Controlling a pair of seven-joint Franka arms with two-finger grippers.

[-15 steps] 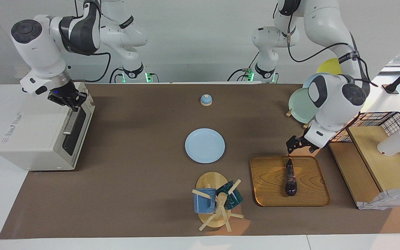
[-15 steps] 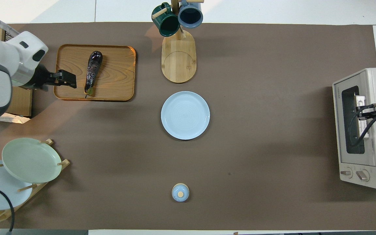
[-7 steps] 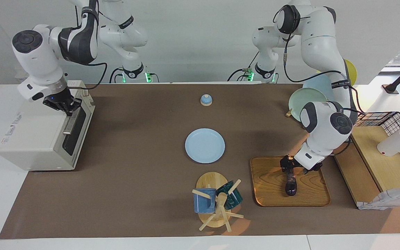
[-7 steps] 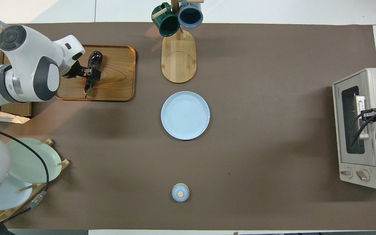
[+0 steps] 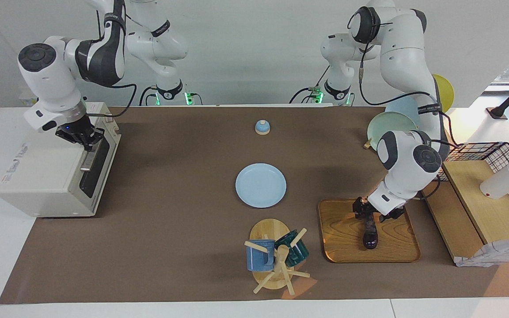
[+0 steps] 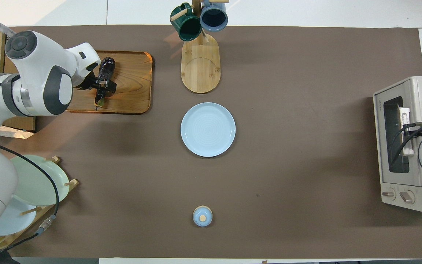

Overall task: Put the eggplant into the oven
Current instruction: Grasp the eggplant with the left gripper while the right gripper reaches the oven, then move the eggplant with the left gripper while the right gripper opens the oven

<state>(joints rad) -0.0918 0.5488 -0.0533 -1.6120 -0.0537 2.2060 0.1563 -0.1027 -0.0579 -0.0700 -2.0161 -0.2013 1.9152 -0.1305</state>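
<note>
The eggplant (image 5: 370,229) (image 6: 103,79) lies on the wooden tray (image 5: 343,238) (image 6: 130,88), close to the table edge that is away from the robots and toward the left arm's end. It is long and thin. Its long way runs from near the robots to away from them, tipped just a little. The thin stem tip points toward the robots and the fat round end points away. The left gripper (image 5: 366,213) (image 6: 103,85) is down low on the eggplant, on the part near the stem. One finger sits on each side of it, a little apart, but I cannot tell if they are squeezing it yet. The eggplant rests flat on the tray. The oven (image 5: 51,172) (image 6: 407,143) sits at the right arm's end of the table, and its glass door is shut. The right gripper (image 5: 80,134) is at the top front edge of the oven, by the door's bar handle (image 5: 87,157). I cannot tell if it is holding anything. A light blue plate (image 5: 260,185) (image 6: 208,129) sits in the middle of the table.
</note>
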